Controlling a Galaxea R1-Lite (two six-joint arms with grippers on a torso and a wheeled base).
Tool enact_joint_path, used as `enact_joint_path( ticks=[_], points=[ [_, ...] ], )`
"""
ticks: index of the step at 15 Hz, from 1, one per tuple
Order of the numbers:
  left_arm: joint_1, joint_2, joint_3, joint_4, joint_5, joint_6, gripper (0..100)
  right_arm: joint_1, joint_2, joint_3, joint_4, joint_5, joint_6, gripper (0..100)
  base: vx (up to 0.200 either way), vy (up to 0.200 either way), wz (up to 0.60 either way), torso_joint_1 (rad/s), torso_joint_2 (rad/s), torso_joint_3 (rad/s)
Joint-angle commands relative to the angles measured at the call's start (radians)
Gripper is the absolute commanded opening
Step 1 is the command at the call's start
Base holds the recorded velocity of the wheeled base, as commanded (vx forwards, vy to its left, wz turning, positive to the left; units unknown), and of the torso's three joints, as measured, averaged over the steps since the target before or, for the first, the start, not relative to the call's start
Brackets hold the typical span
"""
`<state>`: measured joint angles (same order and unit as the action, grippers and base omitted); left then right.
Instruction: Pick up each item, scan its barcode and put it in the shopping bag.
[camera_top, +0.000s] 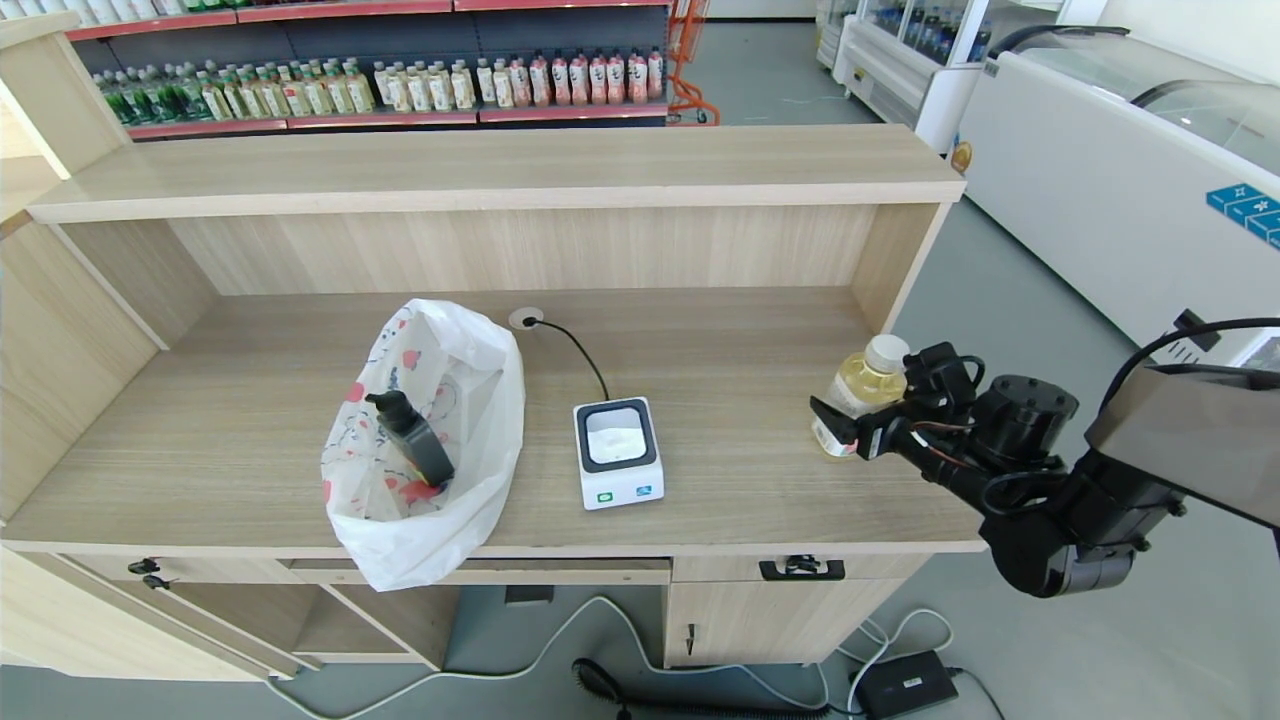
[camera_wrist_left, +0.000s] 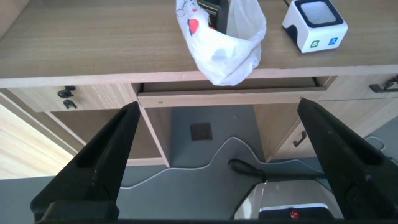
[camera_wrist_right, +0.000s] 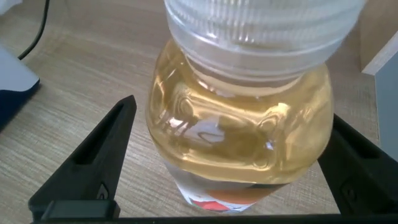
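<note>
A clear bottle of yellow liquid with a white cap stands upright at the counter's right end. My right gripper is open, one finger on each side of the bottle's body. The white barcode scanner sits mid-counter. To its left the white printed shopping bag stands open with a black pump bottle inside. My left gripper hangs open and empty higher than the counter, out past its front edge, in front of the bag.
The wooden counter has a raised back shelf and side walls; the right wall stands just behind the bottle. The scanner's black cable runs to a hole in the counter. Chest freezers stand to the right.
</note>
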<state>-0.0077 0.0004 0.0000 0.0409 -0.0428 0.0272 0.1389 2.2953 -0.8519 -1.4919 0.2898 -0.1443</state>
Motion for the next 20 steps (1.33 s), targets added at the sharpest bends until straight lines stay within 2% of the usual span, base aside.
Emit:
enact_joint_path(
  ticks=[1, 5, 6, 15, 17, 18, 20],
  points=[
    [0.0, 0.0, 0.0, 0.001, 0.0, 0.0, 100, 0.001, 0.026, -0.024, -0.001, 0.002, -0.001, 100, 0.0, 0.0, 0.0, 0.0, 0.0, 0.0],
    [0.0, 0.0, 0.0, 0.001, 0.0, 0.0, 100, 0.002, 0.058, -0.067, 0.001, 0.002, -0.006, 100, 0.0, 0.0, 0.0, 0.0, 0.0, 0.0],
    [0.0, 0.0, 0.0, 0.001, 0.0, 0.0, 100, 0.002, 0.059, -0.067, 0.001, 0.002, -0.011, 0, 0.0, 0.0, 0.0, 0.0, 0.0, 0.0],
    [0.0, 0.0, 0.0, -0.001, 0.0, 0.0, 100, 0.005, 0.108, -0.096, -0.013, 0.028, -0.113, 0, 0.0, 0.0, 0.0, 0.0, 0.0, 0.0],
    [0.0, 0.0, 0.0, -0.001, 0.0, 0.0, 100, 0.004, 0.093, -0.114, -0.011, 0.025, -0.1, 0, 0.0, 0.0, 0.0, 0.0, 0.0, 0.0],
    [0.0, 0.0, 0.0, 0.001, 0.0, 0.0, 100, 0.002, 0.03, -0.124, 0.002, 0.022, -0.04, 0, 0.0, 0.0, 0.0, 0.0, 0.0, 0.0],
    [0.0, 0.0, 0.0, 0.001, 0.0, 0.0, 100, 0.001, -0.117, -0.111, 0.105, 0.023, 0.038, 0, 0.0, 0.0, 0.0, 0.0, 0.0, 0.0]
  ],
)
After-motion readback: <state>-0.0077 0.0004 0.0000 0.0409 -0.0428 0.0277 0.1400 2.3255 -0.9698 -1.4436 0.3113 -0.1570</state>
